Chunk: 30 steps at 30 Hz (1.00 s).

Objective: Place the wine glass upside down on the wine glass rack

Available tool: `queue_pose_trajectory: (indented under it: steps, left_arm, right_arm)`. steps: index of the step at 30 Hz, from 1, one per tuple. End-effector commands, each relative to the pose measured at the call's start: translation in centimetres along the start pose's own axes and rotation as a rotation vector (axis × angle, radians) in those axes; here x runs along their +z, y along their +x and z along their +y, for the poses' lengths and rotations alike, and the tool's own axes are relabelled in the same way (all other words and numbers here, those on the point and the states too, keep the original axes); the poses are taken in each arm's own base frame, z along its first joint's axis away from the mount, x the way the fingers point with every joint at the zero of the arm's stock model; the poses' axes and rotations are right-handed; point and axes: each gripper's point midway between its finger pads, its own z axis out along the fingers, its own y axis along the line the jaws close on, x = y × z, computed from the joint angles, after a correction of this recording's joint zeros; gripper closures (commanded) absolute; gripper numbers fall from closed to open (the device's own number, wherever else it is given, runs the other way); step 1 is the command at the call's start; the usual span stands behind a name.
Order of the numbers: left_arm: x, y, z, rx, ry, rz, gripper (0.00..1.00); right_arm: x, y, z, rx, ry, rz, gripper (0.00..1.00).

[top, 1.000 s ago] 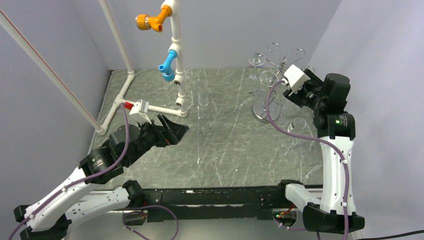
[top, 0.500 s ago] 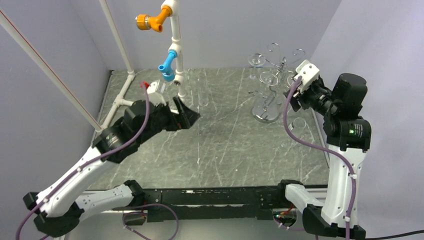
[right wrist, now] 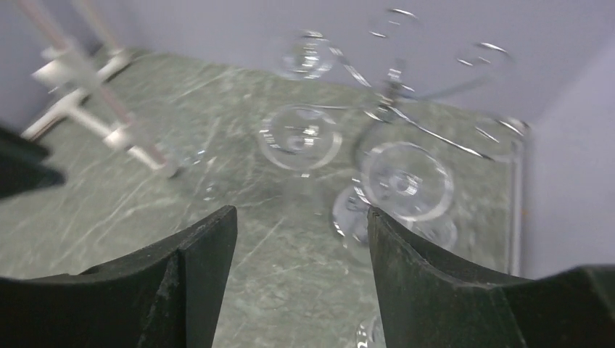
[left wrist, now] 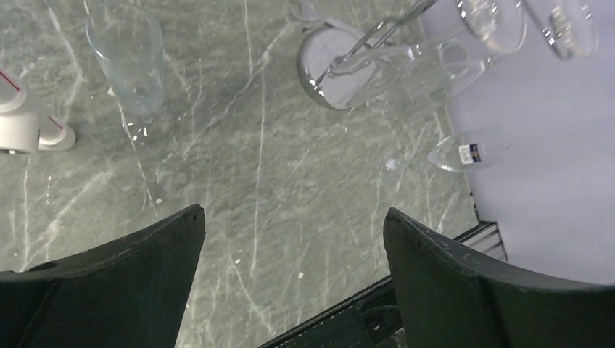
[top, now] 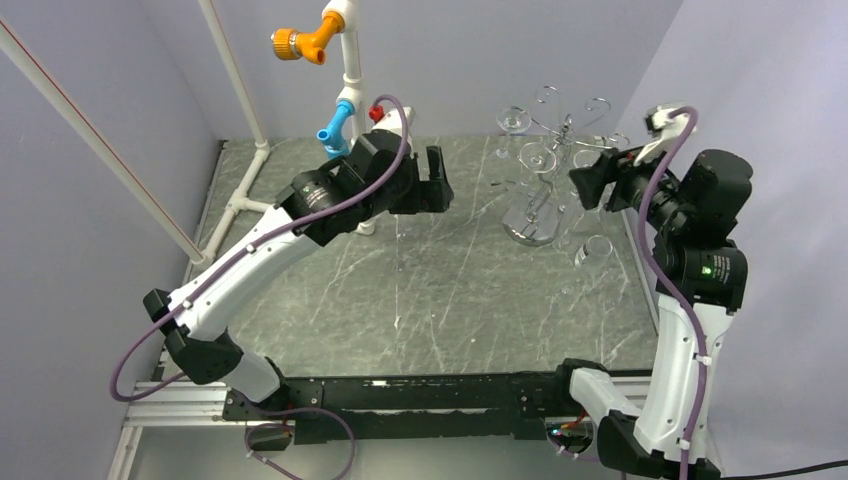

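Though left end effector [left wrist: 291, 214] and right end effector [right wrist: 301, 212] gape empty, glass [left wrist: 451, 154] label [left wrist: 470, 152] illegible.

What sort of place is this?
Probably a robot lab test cell: plain walls box in a marble-look tabletop, two arms bolted to a rail, a white pipe frame beside the wine glass rack.

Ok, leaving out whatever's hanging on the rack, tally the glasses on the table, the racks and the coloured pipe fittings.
Glasses on the table: 2, both standing
Wine glass rack: 1
Coloured fittings: 2, orange fitting, blue fitting
Total: 5
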Motion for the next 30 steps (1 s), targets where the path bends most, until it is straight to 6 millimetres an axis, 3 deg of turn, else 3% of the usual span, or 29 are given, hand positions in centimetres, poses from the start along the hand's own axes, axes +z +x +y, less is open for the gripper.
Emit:
queue_pose_trajectory:
  steps: [1,5,10,13,19,25,30]
  left_arm:
    - [-0.7,-0.3,-0.2,0.063,0.032,-0.026,0.04]
    - [-1.4,-0.1,-0.5,0.096,0.108,-0.067,0.02]
    - [-2.5,-0.7,-1.0,0.116,0.232,-0.107,0.01]
    - [-3.0,-0.6,-0.4,0.077,0.304,-0.102,0.01]
    - [-5.3,-1.1,1.7,0.084,0.331,-0.171,0.01]
    - [-6.7,-0.8,3.4,0.127,0.292,-0.216,0.01]
    - [-6.5,-0.1,4.2,0.123,0.281,-0.222,0.01]
  right_arm:
    - [-2.7,-0.7,-4.7,0.177,0.344,-0.013,0.33]
    - [-4.3,3.8,-7.0,0.2,0.488,0.132,0.35]
    - [-4.6,9.1,-9.1,0.308,0.533,0.308,0.36]
    - [-4.8,12.3,-11.3,0.449,0.488,0.404,0.4]
    - [-3.8,16.8,-11.4,0.455,0.265,0.559,0.38]
    - [-3.2,18.7,-11.0,0.448,0.167,0.617,0.37]
    - [-2.6,19.7,-12.0,0.402,0.171,0.665,0.39]
